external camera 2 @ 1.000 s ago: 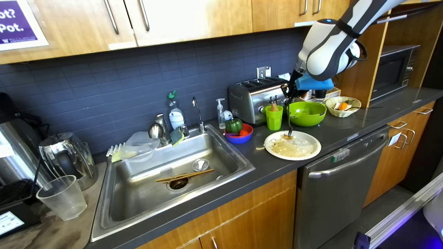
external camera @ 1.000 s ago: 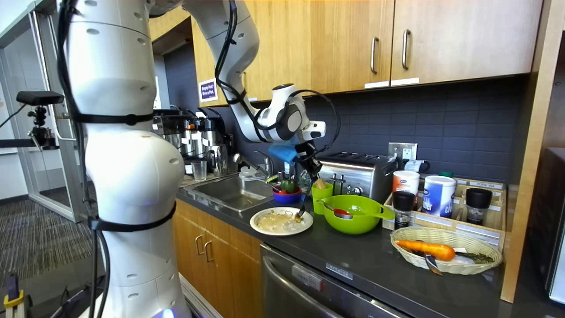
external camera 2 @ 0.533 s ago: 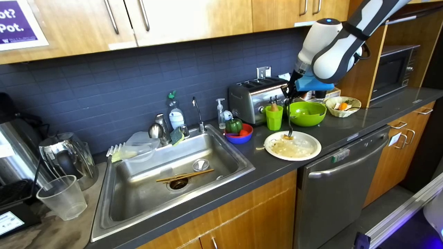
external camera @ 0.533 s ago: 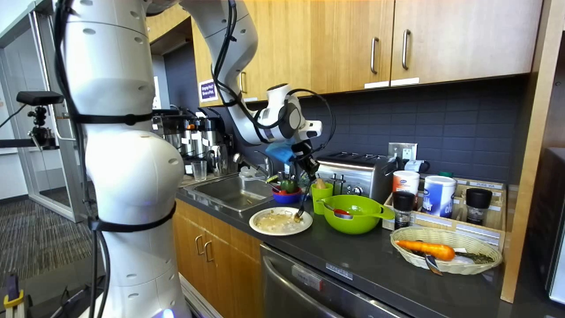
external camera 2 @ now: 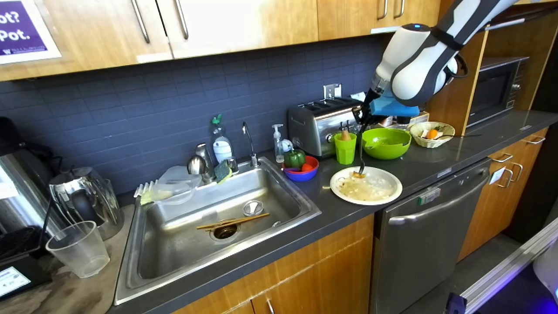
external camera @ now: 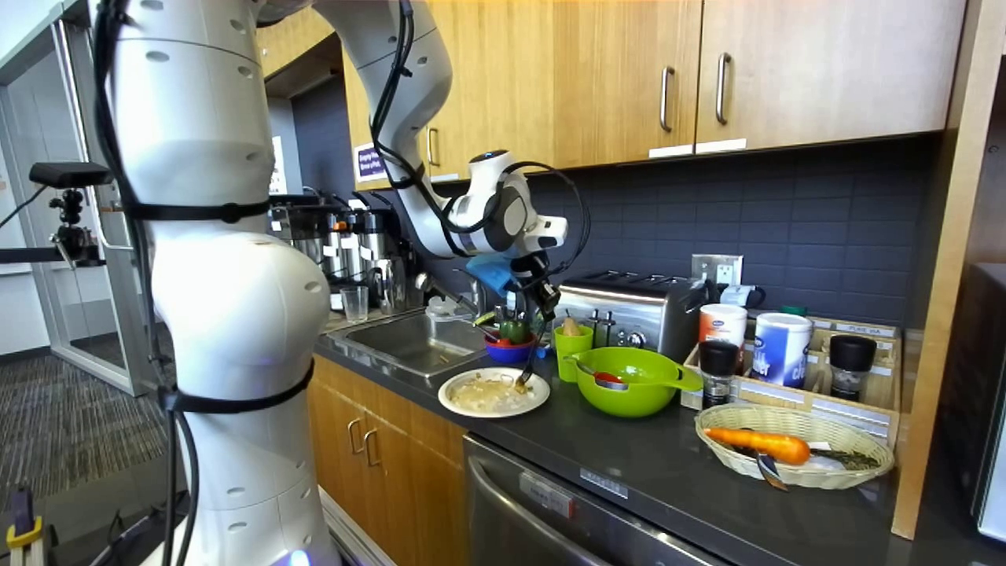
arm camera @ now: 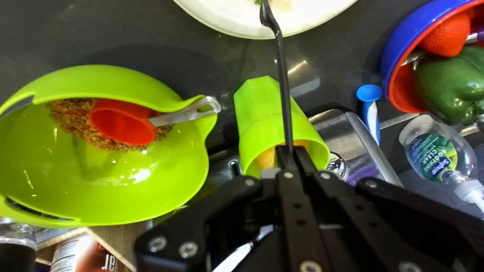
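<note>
Working a utensil (arm camera: 284, 83) at the far side of the plate (external camera 2: 393, 185)

The gripper (arm camera: 292, 149) is clenched on the utensil's dark handle, which slants down toward the plate; by its look it is a fork. At its lower end sits a brown morsel (external camera 2: 358, 175) on the far part of the plate; whether it is speared or merely touched I cannot tell. Pale food (external camera 2: 362, 190) spreads beside it. I judge the step in hand to be engaging that morsel. The next move calls for a firm pinch and slow tip control, since so slim a handle could pivot.

Just beyond the plate stands a green cup (external camera 2: 345, 150), with a toaster (external camera 2: 307, 135) farther back. To the right is a green bowl (external camera 2: 386, 152) with a red scoop (arm camera: 124, 121) inside; farther right, a basket (external camera: 833, 478) holds a carrot (external camera: 758, 444). On the far left are a blue bowl (external camera 2: 301, 176) and, past it, the sink (external camera 2: 174, 257).
</note>
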Motion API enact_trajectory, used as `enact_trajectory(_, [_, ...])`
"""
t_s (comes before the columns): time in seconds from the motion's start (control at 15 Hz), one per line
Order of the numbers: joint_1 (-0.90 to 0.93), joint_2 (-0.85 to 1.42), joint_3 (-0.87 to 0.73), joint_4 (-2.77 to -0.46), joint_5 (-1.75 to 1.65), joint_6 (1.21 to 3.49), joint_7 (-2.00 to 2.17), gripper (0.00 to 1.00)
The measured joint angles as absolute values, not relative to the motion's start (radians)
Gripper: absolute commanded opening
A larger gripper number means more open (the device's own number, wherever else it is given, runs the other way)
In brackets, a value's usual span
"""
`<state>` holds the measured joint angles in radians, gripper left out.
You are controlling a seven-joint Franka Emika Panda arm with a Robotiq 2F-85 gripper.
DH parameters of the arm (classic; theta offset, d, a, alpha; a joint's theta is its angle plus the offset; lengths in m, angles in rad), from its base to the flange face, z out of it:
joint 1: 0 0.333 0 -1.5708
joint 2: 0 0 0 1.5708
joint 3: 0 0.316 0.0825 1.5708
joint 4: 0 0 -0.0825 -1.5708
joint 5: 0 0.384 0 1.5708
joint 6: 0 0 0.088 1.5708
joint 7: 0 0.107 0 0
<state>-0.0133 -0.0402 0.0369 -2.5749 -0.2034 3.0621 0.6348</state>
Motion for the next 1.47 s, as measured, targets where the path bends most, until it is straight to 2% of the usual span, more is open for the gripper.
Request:
enact_trajectory(1.07, [0.031, -0.117, 0.036, -2.594, 0.07, 3.061, 0.441, 0.01])
enact_trajectory(1.47, [0.156, -0.211, -0.017, -2.623, 0.236, 3.029, 0.274, 0.01])
